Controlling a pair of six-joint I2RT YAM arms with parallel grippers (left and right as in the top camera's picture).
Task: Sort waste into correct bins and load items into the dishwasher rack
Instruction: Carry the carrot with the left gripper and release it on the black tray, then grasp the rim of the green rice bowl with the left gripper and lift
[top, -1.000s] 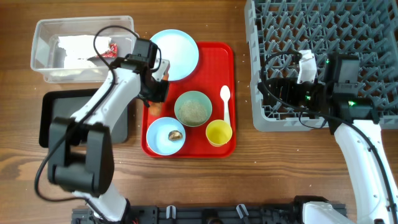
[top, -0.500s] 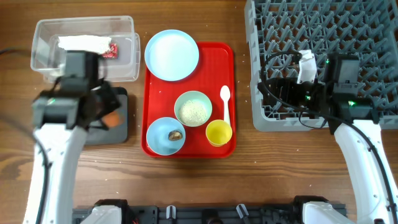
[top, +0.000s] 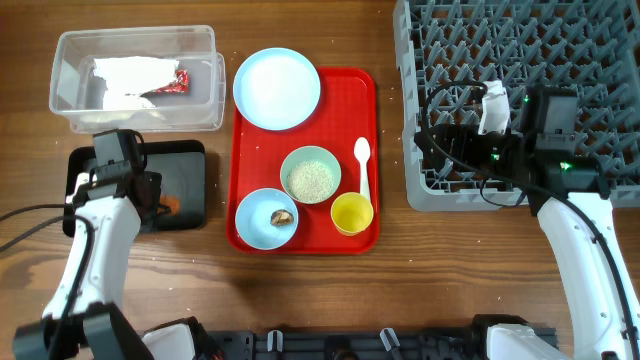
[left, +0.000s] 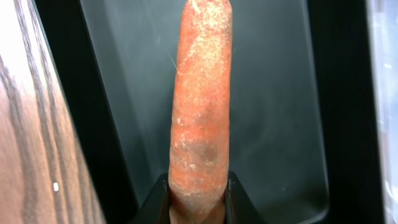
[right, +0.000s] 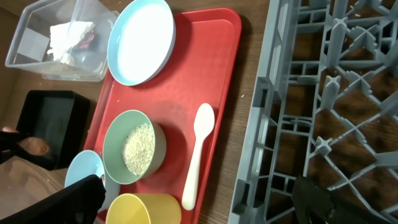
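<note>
My left gripper (top: 162, 207) is shut on the orange carrot piece (top: 173, 204) and holds it low over the shallow black tray (top: 190, 165). In the left wrist view the carrot (left: 200, 106) sticks out from the jaws (left: 199, 196) above the tray floor (left: 273, 93). The clear tub (top: 205, 95) holds the white napkin (top: 125, 75) and red wrapper (top: 168, 86). My right gripper (top: 440, 150) is wide open and empty at the left edge of the grey rack (top: 520, 50). The right wrist view (right: 199, 198) shows its fingers far apart.
The red tray (top: 350, 95) carries the light blue plate (top: 277, 88), a mint green bowl (top: 310, 175) of rice, a light blue bowl (top: 262, 222) with a brown lump (top: 282, 217), the yellow cup (top: 352, 213) and the white spoon (top: 363, 165).
My left arm has swung from the red tray's left edge over to the black tray, carrying the carrot, and has drawn back toward the front left. The right arm has not moved.
</note>
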